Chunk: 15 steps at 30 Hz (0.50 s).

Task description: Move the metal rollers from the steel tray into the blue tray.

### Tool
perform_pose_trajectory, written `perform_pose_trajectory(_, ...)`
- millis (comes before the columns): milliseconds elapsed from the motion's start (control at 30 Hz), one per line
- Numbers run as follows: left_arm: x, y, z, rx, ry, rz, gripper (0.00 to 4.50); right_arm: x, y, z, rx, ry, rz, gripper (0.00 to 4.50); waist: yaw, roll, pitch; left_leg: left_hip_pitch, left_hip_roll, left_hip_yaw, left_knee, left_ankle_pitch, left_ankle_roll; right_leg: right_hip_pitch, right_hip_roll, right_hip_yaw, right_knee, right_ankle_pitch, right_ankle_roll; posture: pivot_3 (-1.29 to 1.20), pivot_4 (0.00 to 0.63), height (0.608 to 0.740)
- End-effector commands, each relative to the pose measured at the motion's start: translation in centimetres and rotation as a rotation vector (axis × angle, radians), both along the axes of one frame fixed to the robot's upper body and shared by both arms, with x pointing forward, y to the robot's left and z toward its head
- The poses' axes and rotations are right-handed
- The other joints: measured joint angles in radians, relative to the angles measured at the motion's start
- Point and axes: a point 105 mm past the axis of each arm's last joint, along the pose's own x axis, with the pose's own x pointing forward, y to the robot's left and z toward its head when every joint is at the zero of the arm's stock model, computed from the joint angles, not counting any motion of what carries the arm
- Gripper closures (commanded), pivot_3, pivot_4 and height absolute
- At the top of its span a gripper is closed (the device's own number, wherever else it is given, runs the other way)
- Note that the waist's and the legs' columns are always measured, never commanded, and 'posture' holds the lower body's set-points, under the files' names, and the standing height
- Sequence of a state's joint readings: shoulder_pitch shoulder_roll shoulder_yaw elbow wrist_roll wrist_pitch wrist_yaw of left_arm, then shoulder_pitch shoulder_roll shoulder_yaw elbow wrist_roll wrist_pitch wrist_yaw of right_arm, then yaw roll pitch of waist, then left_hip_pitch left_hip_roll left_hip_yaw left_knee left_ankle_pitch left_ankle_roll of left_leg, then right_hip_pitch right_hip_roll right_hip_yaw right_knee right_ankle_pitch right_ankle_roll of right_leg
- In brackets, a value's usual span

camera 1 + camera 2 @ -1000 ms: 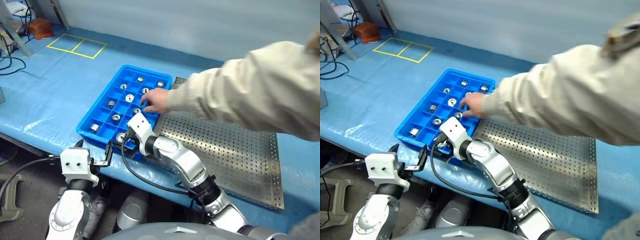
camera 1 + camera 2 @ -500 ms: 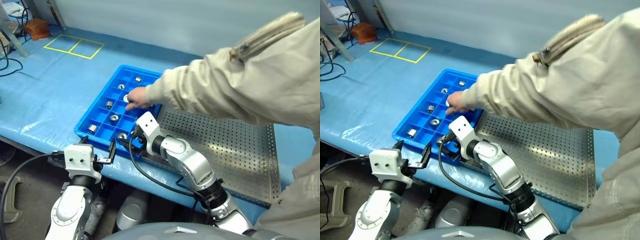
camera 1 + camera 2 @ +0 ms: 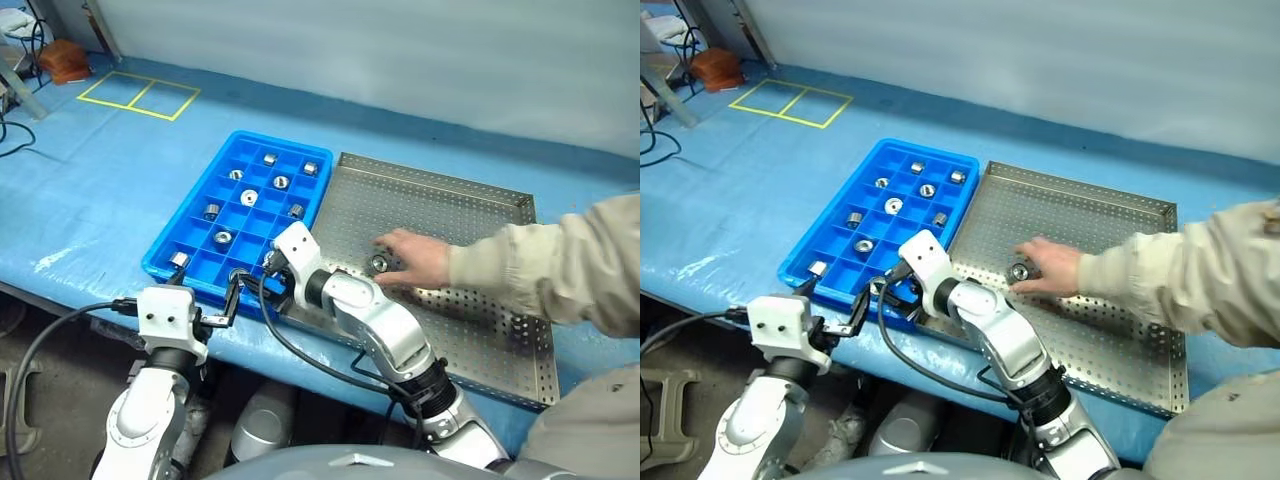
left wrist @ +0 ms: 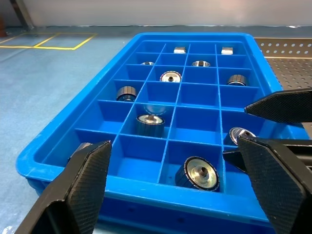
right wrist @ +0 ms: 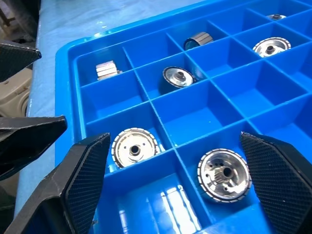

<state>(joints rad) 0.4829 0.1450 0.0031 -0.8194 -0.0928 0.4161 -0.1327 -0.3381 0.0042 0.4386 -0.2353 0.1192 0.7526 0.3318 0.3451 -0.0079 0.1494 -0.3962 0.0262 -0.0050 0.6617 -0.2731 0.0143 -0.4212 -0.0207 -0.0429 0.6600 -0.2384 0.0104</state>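
The small shiny silver metal rollers (image 3: 249,197) lay scattered one to a cell in the bright blue plastic tray (image 3: 190,221), whose grid divided it into many small square compartments. About ten could be counted there, most of them in the middle and right-hand columns, two in the far row and a few in the row nearest the robot. One more roller (image 3: 379,264) lay on the perforated floor of the large rectangular steel tray (image 3: 470,222), touching the fingertips of a person's hand (image 3: 415,259) that reached in from the right in a beige sleeve (image 3: 550,270). The steel tray stood just beside the blue tray on its right, their long rims touching or nearly so. Both rested on a table covered in light blue sheeting (image 3: 100,180).

The right gripper (image 5: 170,195) hung over the near row of the blue tray, its two black fingers spread wide and empty, with a flanged roller (image 5: 224,174) and a ribbed disc-faced one (image 5: 132,148) lying in the cells between them. The left gripper (image 4: 180,195) was held level at the tray's near rim, its fingers likewise spread wide with nothing between them, pointing along the length of the tray.

At the far left of the table a yellow taped rectangle (image 3: 139,95), split in two, marked the sheeting. No brand, label or writing could be read on the trays or the rollers.
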Motion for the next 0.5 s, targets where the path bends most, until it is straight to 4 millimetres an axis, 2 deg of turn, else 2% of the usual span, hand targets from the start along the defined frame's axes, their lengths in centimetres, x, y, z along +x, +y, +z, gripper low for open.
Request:
perform_pose_trajectory(33, 0.3, -0.5, 0.1, -0.002, -0.001, -0.038, 0.0, 1.4, -1.8, 2.8, 0.049, -0.086, -0.092, 0.02, -0.007, 0.0, 0.0, 0.0, 0.0, 0.0, 0.0, 0.0, 0.0, 0.0, 0.0, 0.0, 0.0, 0.0, 0.0, 0.36, 0.15, 0.74)
perform_pose_trajectory(167, 0.7, -0.9, 0.0, -0.005, -0.001, -0.071, 0.0, 2.9, -4.4, 3.3, 0.049, -0.105, -0.231, 0.02, -0.037, 0.0, 0.0, 0.0, 0.0, 0.0, 0.0, 0.0, 0.0, 0.0, 0.0, 0.0, 0.0, 0.0, 0.0, 0.32, 0.15, 0.74)
perform_pose_trajectory(300, 1.2, -1.9, -0.1, -0.001, 0.005, -0.14, 0.0, 3.8, -7.8, 1.5, -0.028, -0.086, -0.365, 0.02, -0.067, 0.001, 0.0, 0.0, -0.001, 0.0, 0.0, 0.0, 0.0, 0.001, -0.001, 0.0, 0.0, 0.0, 0.0, 0.29, 0.15, 0.74)
perform_pose_trajectory(500, 1.6, -3.5, -0.4, -0.007, 0.02, -0.244, 0.0, 3.8, -10.1, -0.3, -0.054, -0.033, -0.467, 0.02, -0.158, 0.001, 0.0, 0.001, -0.001, 0.0, 0.0, 0.0, 0.0, 0.002, -0.001, 0.001, 0.0, 0.003, -0.005, 0.24, 0.15, 0.74)
